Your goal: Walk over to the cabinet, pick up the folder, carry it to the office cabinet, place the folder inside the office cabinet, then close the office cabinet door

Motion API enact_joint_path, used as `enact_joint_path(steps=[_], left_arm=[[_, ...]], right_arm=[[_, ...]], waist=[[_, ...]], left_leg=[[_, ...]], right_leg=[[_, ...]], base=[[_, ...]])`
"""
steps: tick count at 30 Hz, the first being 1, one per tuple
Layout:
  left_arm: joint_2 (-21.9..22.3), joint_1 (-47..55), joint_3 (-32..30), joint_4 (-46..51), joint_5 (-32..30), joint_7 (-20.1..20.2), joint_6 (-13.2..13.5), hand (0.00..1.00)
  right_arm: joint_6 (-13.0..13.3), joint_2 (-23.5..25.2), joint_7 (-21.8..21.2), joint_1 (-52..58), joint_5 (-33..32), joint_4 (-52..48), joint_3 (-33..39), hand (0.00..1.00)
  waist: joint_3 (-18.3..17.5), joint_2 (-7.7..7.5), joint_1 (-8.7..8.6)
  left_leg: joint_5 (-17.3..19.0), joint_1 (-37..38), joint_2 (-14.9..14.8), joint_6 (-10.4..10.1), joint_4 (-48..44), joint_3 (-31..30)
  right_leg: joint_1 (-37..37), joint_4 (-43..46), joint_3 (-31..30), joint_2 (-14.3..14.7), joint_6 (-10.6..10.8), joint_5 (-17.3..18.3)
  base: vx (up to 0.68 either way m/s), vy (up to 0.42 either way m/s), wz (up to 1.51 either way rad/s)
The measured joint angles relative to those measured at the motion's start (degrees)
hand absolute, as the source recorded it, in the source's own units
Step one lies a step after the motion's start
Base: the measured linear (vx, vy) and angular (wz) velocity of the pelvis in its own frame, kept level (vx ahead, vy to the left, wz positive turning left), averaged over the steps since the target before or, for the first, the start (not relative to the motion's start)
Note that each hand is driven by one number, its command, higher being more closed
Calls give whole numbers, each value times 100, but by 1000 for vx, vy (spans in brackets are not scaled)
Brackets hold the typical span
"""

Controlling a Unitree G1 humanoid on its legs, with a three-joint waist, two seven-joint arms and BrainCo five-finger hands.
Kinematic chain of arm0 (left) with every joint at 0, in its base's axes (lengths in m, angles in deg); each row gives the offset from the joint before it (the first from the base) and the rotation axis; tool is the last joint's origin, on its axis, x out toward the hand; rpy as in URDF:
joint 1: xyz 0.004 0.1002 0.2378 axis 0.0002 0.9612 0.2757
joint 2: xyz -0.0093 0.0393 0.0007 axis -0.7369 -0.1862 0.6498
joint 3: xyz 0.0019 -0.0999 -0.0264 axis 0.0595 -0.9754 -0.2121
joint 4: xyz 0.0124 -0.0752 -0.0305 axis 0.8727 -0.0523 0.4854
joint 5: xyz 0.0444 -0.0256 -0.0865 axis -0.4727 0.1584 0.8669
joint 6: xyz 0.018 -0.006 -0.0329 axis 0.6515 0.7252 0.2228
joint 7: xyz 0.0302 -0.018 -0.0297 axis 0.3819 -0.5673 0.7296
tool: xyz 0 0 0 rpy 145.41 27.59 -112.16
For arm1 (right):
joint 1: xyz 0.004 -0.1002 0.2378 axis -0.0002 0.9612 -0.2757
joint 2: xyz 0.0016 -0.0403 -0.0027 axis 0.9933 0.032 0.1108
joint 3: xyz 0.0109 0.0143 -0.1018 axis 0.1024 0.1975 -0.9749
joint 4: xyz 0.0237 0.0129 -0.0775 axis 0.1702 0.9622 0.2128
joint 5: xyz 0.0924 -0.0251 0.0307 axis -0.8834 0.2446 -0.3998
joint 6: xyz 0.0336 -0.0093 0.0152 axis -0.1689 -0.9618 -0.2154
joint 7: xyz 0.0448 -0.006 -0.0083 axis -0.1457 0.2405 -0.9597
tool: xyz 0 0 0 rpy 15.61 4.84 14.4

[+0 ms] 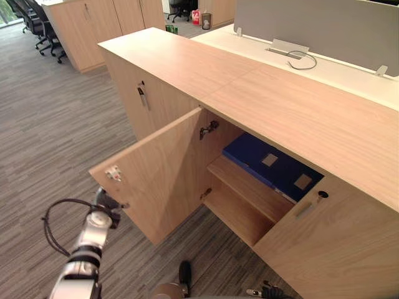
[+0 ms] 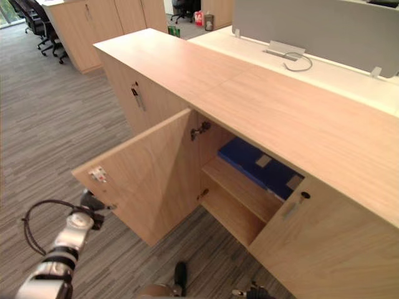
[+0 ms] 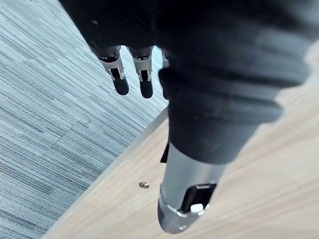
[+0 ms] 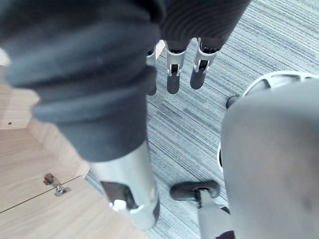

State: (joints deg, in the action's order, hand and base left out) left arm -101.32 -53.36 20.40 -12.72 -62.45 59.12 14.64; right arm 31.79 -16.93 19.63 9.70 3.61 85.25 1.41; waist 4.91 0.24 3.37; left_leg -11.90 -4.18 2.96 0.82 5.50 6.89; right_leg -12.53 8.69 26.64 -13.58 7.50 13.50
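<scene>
The blue folder [image 1: 271, 167] lies flat on the upper shelf inside the open office cabinet [image 1: 249, 205]. Its wooden door [image 1: 159, 180] swings out towards me, hinges on the right. My left hand [image 1: 105, 200] is at the door's free outer edge, low on the left. In the left wrist view its fingers [image 3: 119, 79] and thumb [image 3: 184, 204] are straight, the fingers out past the door's edge, so the hand is open. My right hand [image 4: 99, 74] hangs over the carpet, its fingers [image 4: 174, 74] straight and holding nothing.
A closed door with a slim handle [image 1: 305, 208] adjoins the opening on the right. Another closed cabinet [image 1: 146, 99] stands to the left. A desk with a grey partition [image 1: 312, 25] is behind. Office chairs [image 1: 37, 25] and more cabinets [image 1: 93, 25] stand far left on grey carpet [image 1: 56, 137].
</scene>
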Motion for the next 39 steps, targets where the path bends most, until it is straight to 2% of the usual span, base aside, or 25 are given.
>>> enact_joint_path(steps=[1,3,5,6,7,11,14,16,18,21,24,26,29,31,34,37,38,39], left_arm=[[0,511,502,790,-84,9,24,0],[12,935,1003,1261,-78,108,134,0],[102,1269,1891,1528,85,473,339,0],[147,1299,2101,1563,187,616,388,0],[236,1358,2578,1663,371,906,497,0],[588,1602,3577,2358,1098,1583,799,0],[842,1678,3743,2746,1567,1828,1020,0],[805,1678,3689,2875,1919,1854,1104,0],[793,1762,3424,2928,2610,1890,1117,0],[817,1955,3101,2929,3128,1878,1116,0],[1069,2191,2376,2700,3674,1780,1117,0],[1601,2132,1418,1930,4278,1424,1160,0],[1714,1997,380,887,4605,1089,1211,0],[1722,1963,-210,315,4618,910,1274,0],[1744,1877,-935,-396,4705,611,1322,0],[1715,1722,-1514,-1111,4533,481,1373,0],[1659,1670,-1645,-1398,4385,445,1374,0],[1572,1684,-1821,-1865,3963,430,1356,0]], right_arm=[[-6,2,14,-14,7,14,4,0],[-3,98,21,-51,18,17,4,0],[2,257,55,-142,42,60,-17,0],[13,279,60,-148,91,57,-22,0],[51,279,74,-160,128,62,-24,0],[92,298,98,-185,210,81,-58,0],[97,311,131,-223,224,123,-68,0],[103,314,137,-223,226,140,-81,0],[110,301,136,-233,248,197,-149,0],[118,284,134,-255,260,223,-320,0],[160,288,132,-257,344,221,-453,0],[183,293,134,-243,360,222,-492,0],[231,286,136,-230,279,213,-472,0],[269,271,135,-221,217,205,-416,0],[299,243,134,-136,219,124,-162,0],[299,231,133,-48,219,53,113,0],[294,242,132,-48,220,54,194,0],[279,234,127,-21,221,57,255,0]], waist=[[-3,-12,73],[-5,-19,99],[-19,-2,106],[-19,-2,103],[-21,-2,90],[-68,-5,-33],[-163,-1,-74],[-188,-12,-78],[-211,-38,-81],[-210,-82,-79],[-214,-128,-88],[-205,-173,-102],[-191,-232,-178],[-186,-244,-270],[-171,-290,-356],[-140,-330,-420],[-95,-368,-437],[-51,-396,-453]], left_leg=[[3,-77,39,4,1,-19],[3,-117,83,5,0,-16],[3,-118,130,6,1,-18],[3,-119,130,6,1,-17],[3,-119,125,6,1,-14],[2,-121,79,5,2,19],[0,-146,23,3,2,31],[-6,-146,-12,3,2,34],[-58,-144,-50,-19,1,49],[-71,-112,-108,3,0,135],[-19,-42,-192,-21,1,284],[26,52,-276,-59,2,424],[102,172,-405,-149,3,654],[185,242,-446,-221,4,793],[327,340,-520,-223,-2,991],[453,322,-554,-255,-153,1180],[615,245,-604,-266,-430,1245],[1122,-97,-845,-328,-1436,1408]], right_leg=[[87,2,-8,-28,5,3],[121,4,-18,-38,5,-1],[117,-1,-36,-54,5,0],[117,-3,-36,-53,5,0],[117,-10,-36,-49,4,-1],[126,-58,-35,-22,-22,-16],[125,-155,-36,50,-107,-69],[120,-177,-37,87,-145,-103],[115,-202,-49,121,-66,-211],[109,-241,-116,160,-13,-241],[90,-278,-256,210,-12,-243],[77,-296,-393,251,-13,-243],[80,-324,-594,314,-19,-246],[91,-338,-696,336,-23,-246],[123,-340,-894,334,-45,-246],[197,-328,-1063,310,-74,-240],[203,-317,-1135,298,-96,-245],[280,-243,-1302,327,-126,-242]], base=[[28,115,19],[6,91,8],[-11,50,7],[-27,37,-1],[-31,22,-4],[-24,0,-9],[8,-44,-6],[28,-77,-4],[47,-112,-4],[67,-97,-18],[63,-82,-28],[34,-53,-33],[12,-36,-42],[-3,-17,-42],[6,10,-42],[24,25,-31],[39,7,-57],[44,6,-66]])
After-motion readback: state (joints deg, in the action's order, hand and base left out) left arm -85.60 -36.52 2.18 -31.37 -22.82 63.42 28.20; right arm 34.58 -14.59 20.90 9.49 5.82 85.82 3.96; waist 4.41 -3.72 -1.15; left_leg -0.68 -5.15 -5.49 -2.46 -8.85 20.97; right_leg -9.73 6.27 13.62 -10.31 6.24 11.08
